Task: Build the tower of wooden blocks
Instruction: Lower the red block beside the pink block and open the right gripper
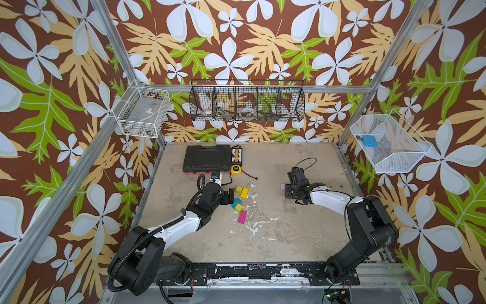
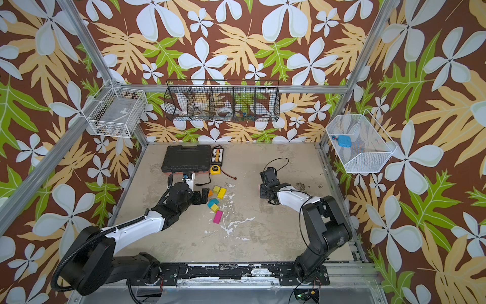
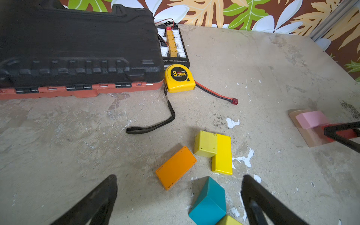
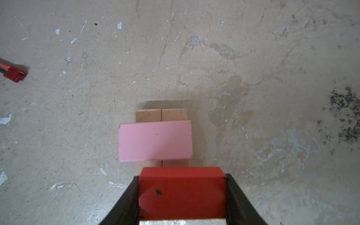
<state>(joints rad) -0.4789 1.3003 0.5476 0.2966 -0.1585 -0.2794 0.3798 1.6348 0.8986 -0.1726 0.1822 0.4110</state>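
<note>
- Between the jaws of my right gripper [image 4: 182, 178] sat the red brick [image 4: 183, 196], clamped by its two short ends.
- Red brick hung over the near end of the two tan planks [image 4: 149, 115]; could not tell whether it touched them.
- Planks lay flat side by side, touching, on the table [image 1: 289, 237].
- Pink brick [image 4: 155, 141] lay flat across both planks, just beside the red brick, with a thin strip of plank showing between them.
- That stack was the tower so far. It stood right of centre in both top views, mostly hidden under my right gripper.
- My left gripper [image 3: 179, 178] had its jaws wide apart and held nothing, low over the loose blocks.
- Orange brick [image 3: 176, 167] lay flat just ahead of the left fingers [image 3: 97, 200], with the teal wedge [image 3: 209, 202] just beside it.
- Yellow cube [image 3: 205, 144] touched the yellow brick [image 3: 223, 153] just past the orange one.
- Second yellow cube [image 1: 238, 208] sat against the wedge, with the magenta brick [image 1: 242, 217] just beside it, nearer the front.
- Tape measure [image 3: 179, 78] sat against the black case [image 3: 78, 48] at the back, well apart from the tower.
</note>
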